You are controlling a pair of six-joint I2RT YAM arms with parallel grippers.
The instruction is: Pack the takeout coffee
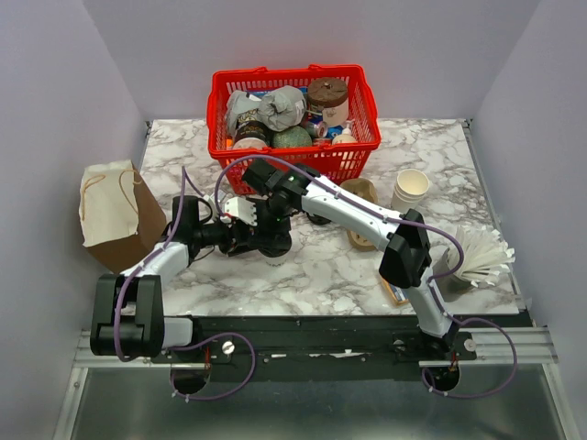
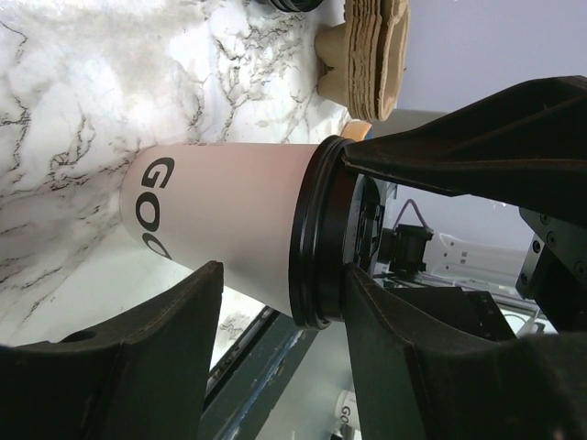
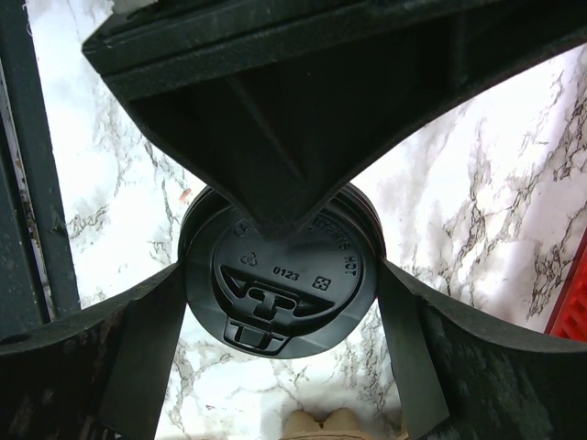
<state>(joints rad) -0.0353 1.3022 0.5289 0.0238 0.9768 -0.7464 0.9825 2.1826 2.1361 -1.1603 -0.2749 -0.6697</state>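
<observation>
Firmly clamped with the right pincer [image 3: 282, 270] on the black dome lid [image 3: 280, 293] of the takeout coffee [image 2: 225, 225], from straight above; fingers [image 3: 138, 348] at 9 and 3 o'clock of the rim in the right wrist view, both flush against it. Narrowly parted at the left pincer [image 2: 284, 275], rolled on its side and holding nothing; aimed level at the cup from 9 o'clock, with the upper wall and lid rim showing through the gap. Upright between the two pincers, near the middle of the tabletop [image 1: 326, 268], with dark print starting "GO" on the white wall. Cannot tell whether resting on the marble or raised off it. Largely hidden under both pincers from overhead. Farther out, at 12 o'clock of the cup, by the back edge: a red basket [image 1: 303, 160] heaped with mixed goods. At 2 o'clock, near: stacked brown pulp cup carriers [image 1: 359, 194], and just beyond them a stack of lidless cream cups [image 1: 410, 190]. At 3 o'clock, well apart: a fanned bunch of white paper pieces [image 1: 481, 255]. At 9 o'clock, at the tabletop's left edge: a paper bag [image 1: 115, 220] with cord handles, upright.
</observation>
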